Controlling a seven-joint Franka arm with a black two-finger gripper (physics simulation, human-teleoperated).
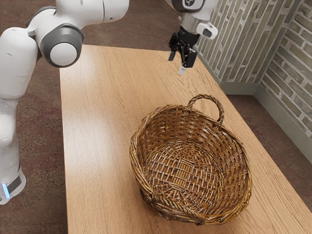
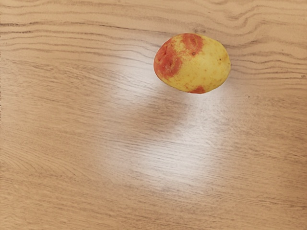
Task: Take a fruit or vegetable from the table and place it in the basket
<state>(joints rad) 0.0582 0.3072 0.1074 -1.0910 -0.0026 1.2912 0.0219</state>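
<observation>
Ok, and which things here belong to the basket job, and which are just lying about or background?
Part of the job:
- yellow-and-red fruit or vegetable, on the table
- wicker basket, where it should go
- gripper, open above the table

Just background, not loose items:
- brick wall
- reddish-brown floor

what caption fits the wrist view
A yellow, red-blotched fruit or vegetable lies on a wood-grained table.

Arm [image 1: 87, 10] cut off at the exterior view's top, table [image 1: 92, 117] cropped below, underside of basket [image 1: 240, 161] hidden (behind its weave)
</observation>
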